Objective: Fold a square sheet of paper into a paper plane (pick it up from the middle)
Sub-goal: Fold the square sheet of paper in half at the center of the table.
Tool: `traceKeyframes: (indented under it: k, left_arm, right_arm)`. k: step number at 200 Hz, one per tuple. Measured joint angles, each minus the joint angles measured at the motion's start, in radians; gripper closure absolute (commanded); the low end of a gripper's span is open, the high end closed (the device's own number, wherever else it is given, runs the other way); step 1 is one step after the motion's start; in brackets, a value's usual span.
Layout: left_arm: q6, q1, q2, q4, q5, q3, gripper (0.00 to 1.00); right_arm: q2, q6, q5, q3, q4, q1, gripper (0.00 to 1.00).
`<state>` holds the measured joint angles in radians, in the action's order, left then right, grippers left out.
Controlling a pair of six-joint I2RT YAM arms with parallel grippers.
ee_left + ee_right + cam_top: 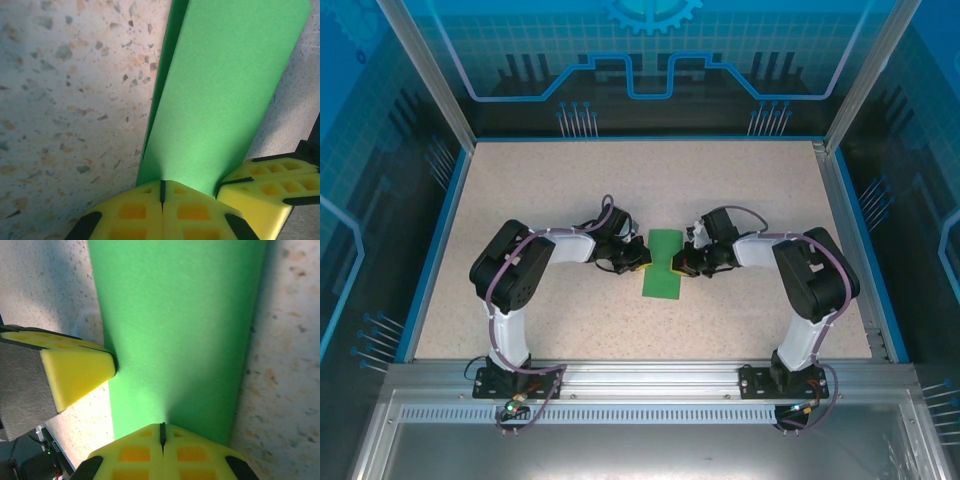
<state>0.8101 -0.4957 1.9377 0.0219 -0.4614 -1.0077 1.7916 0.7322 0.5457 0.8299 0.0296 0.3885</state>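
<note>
- Evenly lit from above in top view; sharp across the table (pixel 520 180), short soft shadows only.
- Dim and blue-tinted beyond the edges.
- Soft and slightly grainy in both wrist views, near foreground blurred.
- Dark shadow band beside paper (pixel 225 100), left wrist.
- Bright patch lower left, right wrist.

Right wrist view, findings. The green sheet of paper (pixel 175 330) lay as a long band running from the top edge down to the right gripper (pixel 162 429). That gripper's yellow fingers (pixel 135 455) were pressed together, with a thin dark seam between them, and the paper's near end met their tips. The left gripper (pixel 107 365) came in from the left as a yellow wedge, its tip touching the paper's left edge. The speckled table (pixel 287 365) showed on both sides of the paper, shadowed along the left side. Dark cabling sat at the lower left corner, its detail unclear.
</note>
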Motion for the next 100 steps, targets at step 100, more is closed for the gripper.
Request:
traceKeyframes:
  k: [100]
  left_arm:
    - [-0.001, -0.001, 0.003, -0.007, 0.000, -0.006, 1.00]
  right_arm:
    - [0.003, -0.050, 0.012, -0.053, -0.064, -0.010, 1.00]
